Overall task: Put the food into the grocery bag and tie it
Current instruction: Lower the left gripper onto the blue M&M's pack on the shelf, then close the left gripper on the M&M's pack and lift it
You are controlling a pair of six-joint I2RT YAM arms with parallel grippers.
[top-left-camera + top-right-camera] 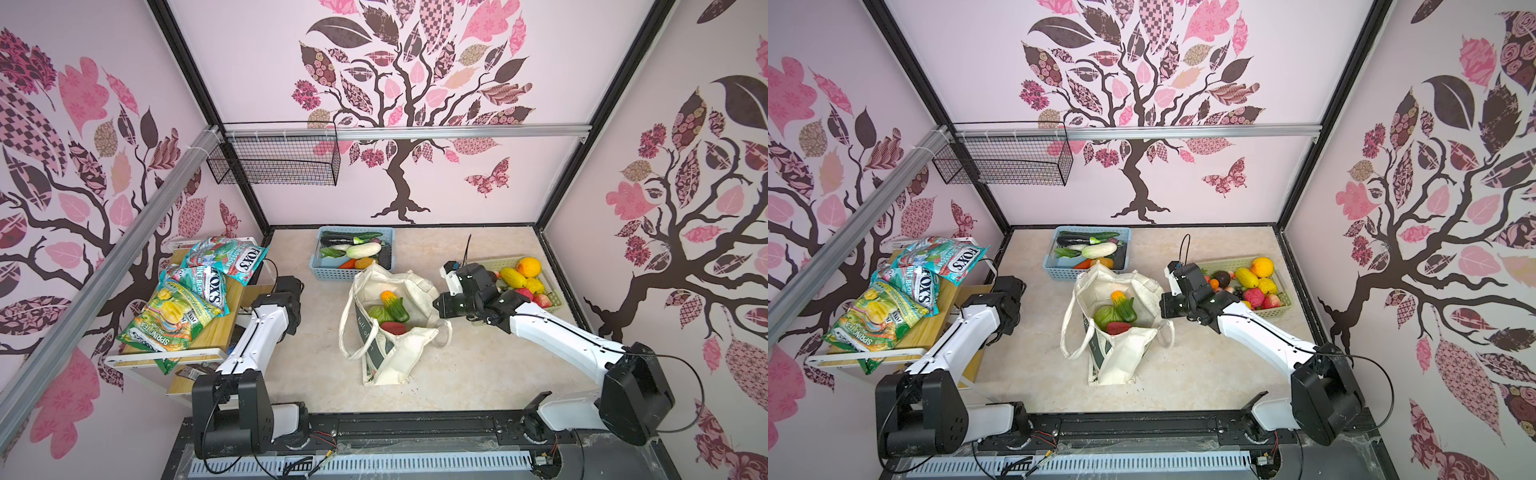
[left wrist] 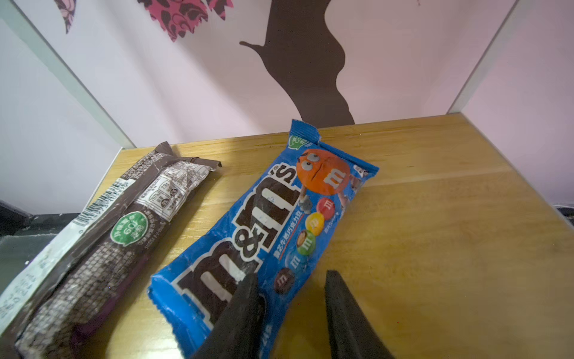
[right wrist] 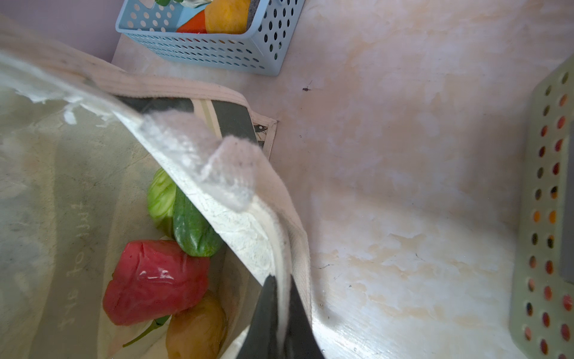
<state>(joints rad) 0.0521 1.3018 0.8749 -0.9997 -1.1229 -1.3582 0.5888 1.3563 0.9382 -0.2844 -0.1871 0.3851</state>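
At mid-table, just before the blue basket (image 1: 332, 272), the grocery bag (image 1: 395, 353) is standing upright, its mouth gaping upward. It is showing cream canvas, a dark green lettered band, and glossy green, red and orange food (image 1: 390, 313) inside. The right gripper (image 3: 281, 284) is pinching the bag's rim, jaws together on the cloth, while the left gripper (image 2: 292, 275) is hanging, jaws apart, over a blue m&m's packet (image 2: 264, 217) on the wooden shelf (image 2: 435, 217).
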